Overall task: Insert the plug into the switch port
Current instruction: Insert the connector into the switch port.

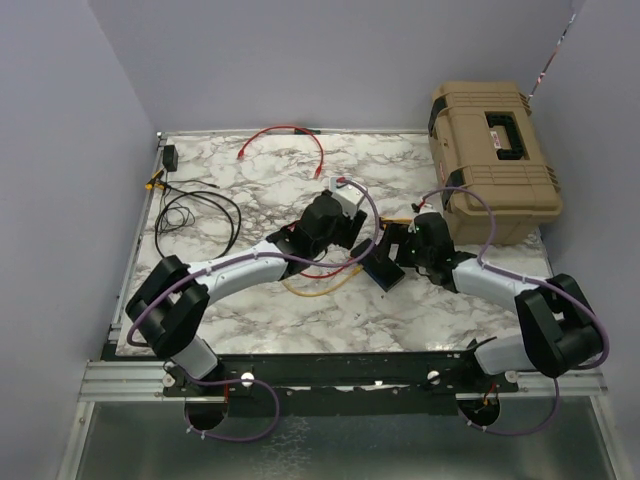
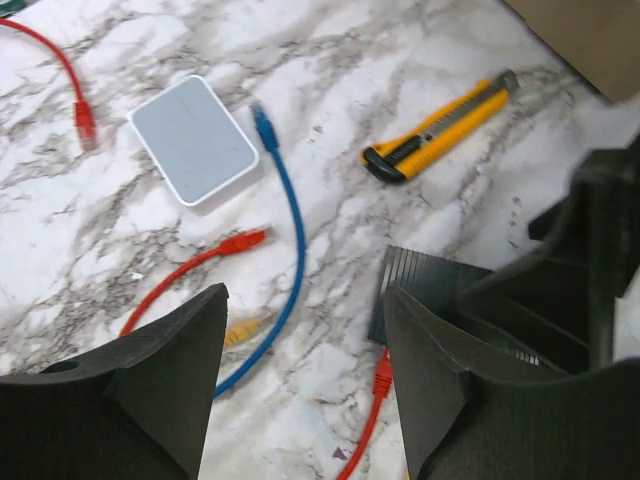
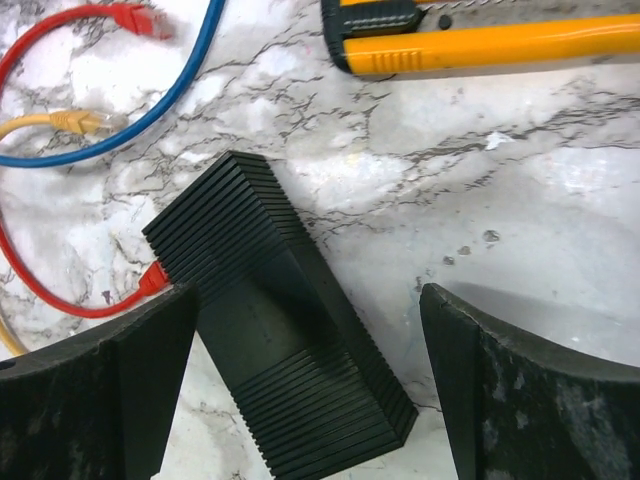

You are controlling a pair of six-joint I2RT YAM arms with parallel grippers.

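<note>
The switch (image 3: 270,330), a flat black ribbed box, lies on the marble table between the open fingers of my right gripper (image 3: 308,295), which hovers just above it. It also shows in the top view (image 1: 382,268) and the left wrist view (image 2: 420,285). A red plug (image 3: 152,280) on a red cable lies against the switch's left edge; I cannot tell whether it is seated. My left gripper (image 2: 305,340) is open and empty above the table, with that red plug (image 2: 382,375) by its right finger. In the top view the left gripper (image 1: 335,228) and right gripper (image 1: 400,250) are close together.
A grey-white rounded box (image 2: 193,138), a blue cable (image 2: 295,230), another red plug (image 2: 243,241), a yellow plug (image 2: 240,330) and a yellow utility knife (image 2: 440,125) lie nearby. A tan case (image 1: 495,160) stands back right. A black power adapter (image 1: 170,157) and a red cable (image 1: 285,135) lie at the back.
</note>
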